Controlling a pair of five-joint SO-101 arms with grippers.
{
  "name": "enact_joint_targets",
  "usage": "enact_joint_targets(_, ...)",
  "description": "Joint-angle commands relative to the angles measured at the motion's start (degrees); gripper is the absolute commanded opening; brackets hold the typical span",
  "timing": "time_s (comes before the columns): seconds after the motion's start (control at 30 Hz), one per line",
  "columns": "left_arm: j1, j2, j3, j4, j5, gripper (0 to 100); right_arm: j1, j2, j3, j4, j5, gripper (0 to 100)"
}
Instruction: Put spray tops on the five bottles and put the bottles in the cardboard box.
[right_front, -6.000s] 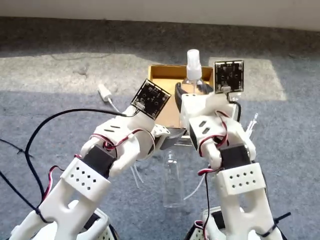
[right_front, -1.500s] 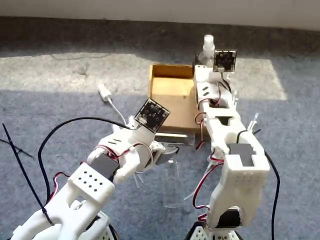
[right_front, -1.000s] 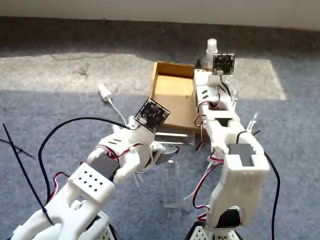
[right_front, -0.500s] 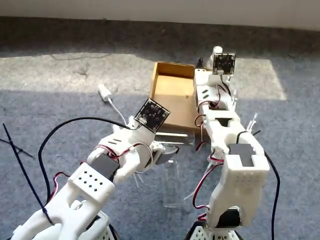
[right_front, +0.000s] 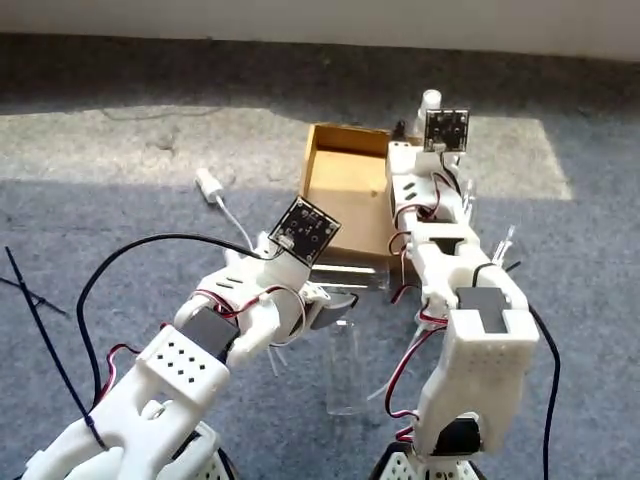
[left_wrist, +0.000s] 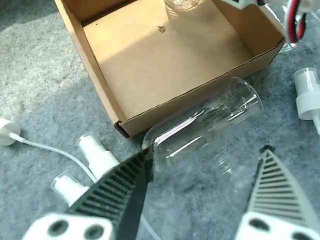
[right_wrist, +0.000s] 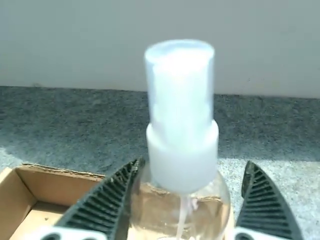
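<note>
A clear bottle with a white spray top (right_wrist: 181, 115) stands at the far right corner of the cardboard box (right_front: 345, 185). My right gripper (right_wrist: 192, 167) is open around it, one finger on each side, with a slim gap at one finger. The bottle's top (right_front: 430, 100) pokes up behind the right wrist camera. My left gripper (left_wrist: 206, 150) hovers open over a topless clear bottle (left_wrist: 205, 125) lying against the box's front wall (left_wrist: 200, 95). A second topless bottle (right_front: 345, 365) lies between the two arms.
Loose white spray tops with tubes lie left of the box (left_wrist: 97, 152) (left_wrist: 65, 185) (right_front: 210, 185), and another lies to its right (left_wrist: 306, 92). More topless bottles lie beside the right arm (right_front: 505, 245). A black cable (right_front: 110, 260) loops over the left arm.
The right arm has moved farther back and down, to the box's far right corner, and its gripper has opened around the capped bottle. The left arm has moved down.
</note>
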Motion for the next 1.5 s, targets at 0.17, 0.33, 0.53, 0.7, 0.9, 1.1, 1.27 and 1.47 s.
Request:
enact_joint_targets(0.17,0.92,-0.48,-0.31,-0.53,-1.67,30,-0.22,-3.74,-1.01,0.22,0.70,26.1)
enact_joint_targets(0.33,0.92,-0.48,-0.31,-0.53,-1.67,30,-0.22,-11.65,-1.10,6.11,0.70,26.1)
enact_joint_targets(0.53,0.92,-0.48,-0.31,-0.53,-1.67,30,-0.13,-22.20,-5.23,15.60,0.35,26.1)
enact_joint_targets(0.7,0.92,-0.48,-0.31,-0.53,-1.67,30,-0.13,-30.37,-13.58,27.47,0.35,26.0)
enact_joint_targets(0.9,0.92,-0.48,-0.31,-0.53,-1.67,30,2.42,-46.90,-19.65,52.18,0.26,26.0)
enact_joint_targets(1.1,0.92,-0.40,-0.22,-0.53,-1.67,30,10.86,-61.85,-10.95,73.71,0.70,26.0)
enact_joint_targets(1.27,0.92,-0.22,-0.22,-0.53,-1.67,30,21.23,-62.20,-2.95,75.82,0.79,26.0)
enact_joint_targets(1.47,1.10,-0.13,0.40,-0.53,-1.67,30,24.75,-45.49,-4.97,82.77,0.79,26.2)
